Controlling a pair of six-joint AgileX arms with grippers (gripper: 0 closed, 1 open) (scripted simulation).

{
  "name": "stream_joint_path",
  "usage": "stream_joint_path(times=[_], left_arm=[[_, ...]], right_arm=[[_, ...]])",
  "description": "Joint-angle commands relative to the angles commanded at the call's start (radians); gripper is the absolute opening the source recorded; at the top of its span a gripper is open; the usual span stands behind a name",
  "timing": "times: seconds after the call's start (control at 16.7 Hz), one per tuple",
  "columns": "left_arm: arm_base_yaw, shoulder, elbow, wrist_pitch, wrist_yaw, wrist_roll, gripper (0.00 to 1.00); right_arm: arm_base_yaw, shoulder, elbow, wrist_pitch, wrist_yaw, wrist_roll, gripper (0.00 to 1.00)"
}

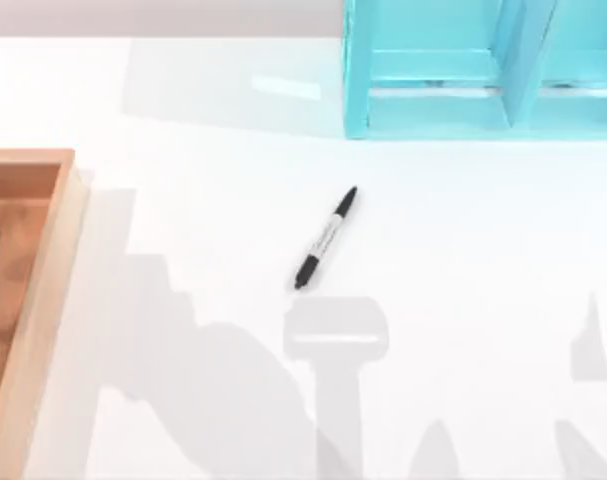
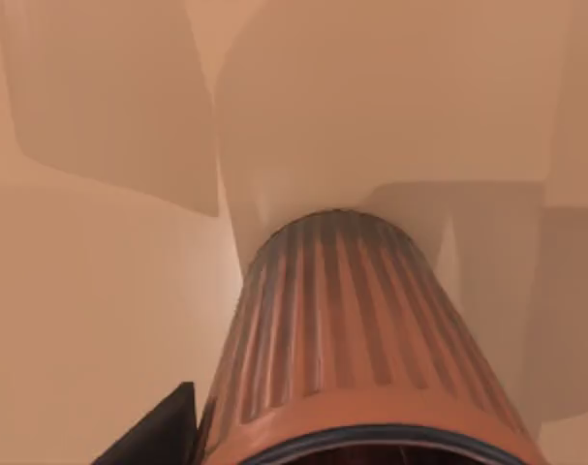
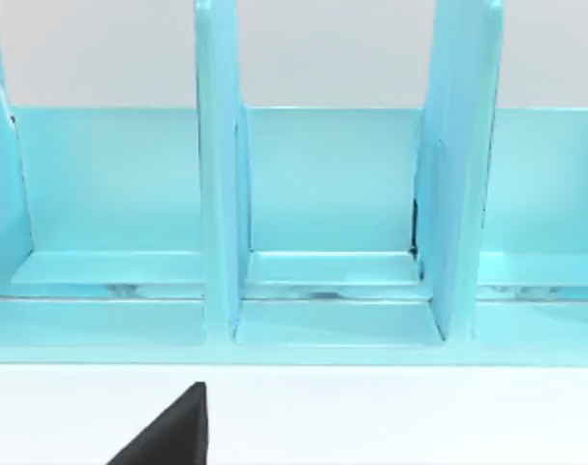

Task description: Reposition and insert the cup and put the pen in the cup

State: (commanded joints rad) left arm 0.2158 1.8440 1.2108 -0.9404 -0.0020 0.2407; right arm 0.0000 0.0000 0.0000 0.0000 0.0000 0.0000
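Meanwhile the pen (image 1: pixel 326 238) lies on the table (image 1: pixel 463 260); either tool's state, I cannot tell

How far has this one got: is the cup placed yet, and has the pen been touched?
Nothing looks finished. In hand: the left wrist view sits right up against the ribbed cup over a tan wooden surface, seemingly the wooden tray at the table's left. Whether it is gripped cannot be told. Left: the pen lies flat mid-table, apart from the cup, not yet inserted. The right wrist faces the blue shelf.
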Motion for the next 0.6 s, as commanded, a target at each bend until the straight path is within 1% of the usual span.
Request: stream_joint_path(times=[0.06, 0.6], left_arm=[[0.000, 0.000, 0.000, 0.000, 0.000, 0.000, 1.00], [0.000, 0.000, 0.000, 0.000, 0.000, 0.000, 0.32]], right_arm=[[0.000, 0.000, 0.000, 0.000, 0.000, 0.000, 1.00], [0.000, 0.000, 0.000, 0.000, 0.000, 0.000, 1.00]])
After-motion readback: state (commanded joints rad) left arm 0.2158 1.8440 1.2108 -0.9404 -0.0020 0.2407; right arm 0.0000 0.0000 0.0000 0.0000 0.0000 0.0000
